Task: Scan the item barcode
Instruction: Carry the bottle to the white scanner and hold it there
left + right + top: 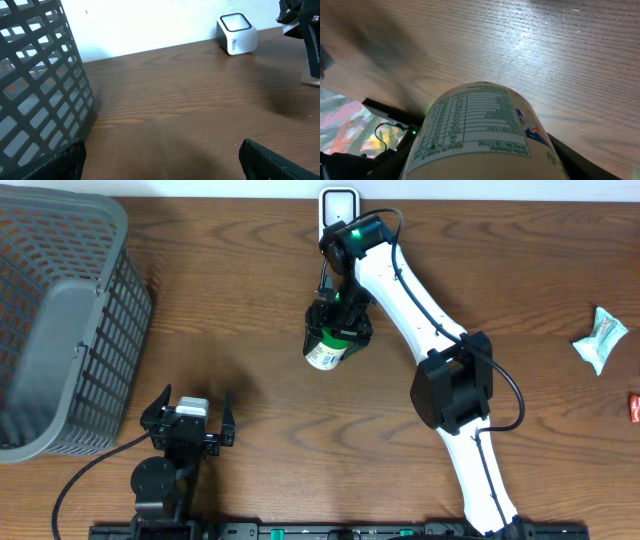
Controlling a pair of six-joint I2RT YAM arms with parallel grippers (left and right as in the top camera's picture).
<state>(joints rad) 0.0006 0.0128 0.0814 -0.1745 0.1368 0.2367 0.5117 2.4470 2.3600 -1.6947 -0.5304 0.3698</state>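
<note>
Wooden table (250, 300) | right gripper (338, 330) clasps container (324, 355) (nutrition label showing) | left gripper (196, 402) spread wide

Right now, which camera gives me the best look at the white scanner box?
The left wrist view: the scanner stands whole and unobstructed, its dark-framed window showing. The overhead view catches only its top at the frame's edge. The right wrist view shows none of it, only the held container.
</note>
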